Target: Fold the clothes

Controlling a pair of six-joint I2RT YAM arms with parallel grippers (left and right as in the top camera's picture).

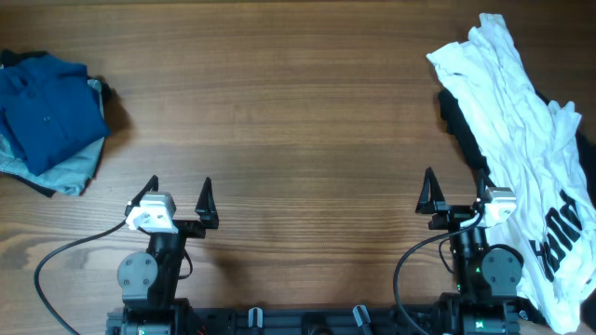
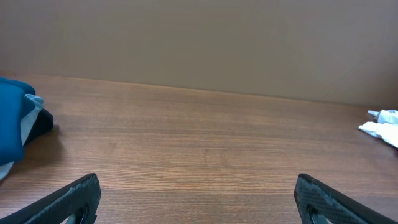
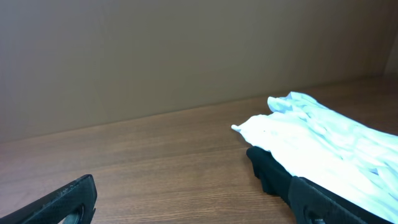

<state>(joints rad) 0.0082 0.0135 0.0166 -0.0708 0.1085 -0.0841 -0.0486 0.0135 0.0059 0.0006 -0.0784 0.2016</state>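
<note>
Apparently the folding is either finished for this piece or not yet begun. The dark teal-blue shirt (image 1: 47,107) lies at the far left edge of the counter (image 1: 298,112), gathered into a compact, roughly squared bundle on top of light-blue denim shorts (image 1: 79,172). Its edges look loose rather than crisp, so I cannot tell a neat fold from a rough heap. Neither arm touches it: the left fingers (image 1: 205,200) stand spread wide and hold nothing, near the arm's base and well apart from the shirt. The right fingers (image 1: 428,194) are likewise spread and bare, just beside a rumpled heap of white t-shirts (image 1: 521,121) lying over a dark garment (image 1: 458,116). That heap is clearly unfolded. The only writing is large black block lettering (image 1: 559,237) on one white t-shirt, turned sideways and creased; it cannot be read.
</note>
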